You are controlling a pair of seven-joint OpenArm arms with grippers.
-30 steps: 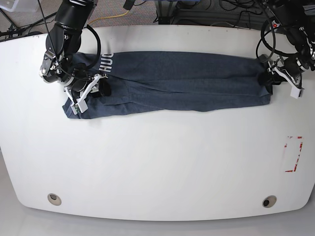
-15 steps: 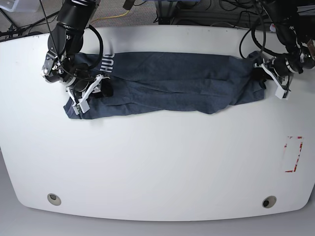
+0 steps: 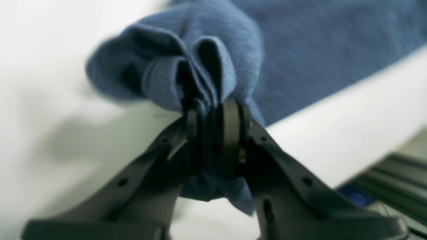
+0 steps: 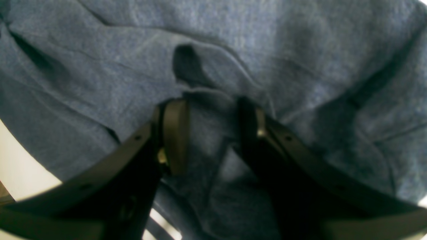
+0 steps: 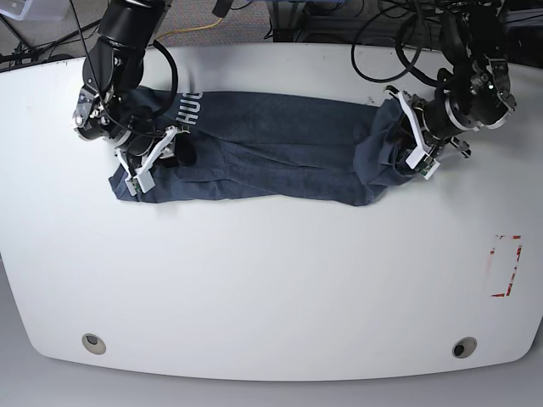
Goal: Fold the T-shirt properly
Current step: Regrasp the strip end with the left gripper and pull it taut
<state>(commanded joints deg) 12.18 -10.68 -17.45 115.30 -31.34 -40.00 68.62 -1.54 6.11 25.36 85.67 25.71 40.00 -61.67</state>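
The navy T-shirt [image 5: 280, 148] lies as a long band near the table's [image 5: 271, 280] far edge. The left gripper [image 3: 213, 128] pinches its bunched end. The right gripper [image 4: 211, 130], jaws narrowly parted, clasps a fabric fold.

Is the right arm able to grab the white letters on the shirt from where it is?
Probably yes. The white letters sit just beside the right gripper, with nothing between them. But that gripper looks already pinched on the T-shirt, so it would have to let go first.
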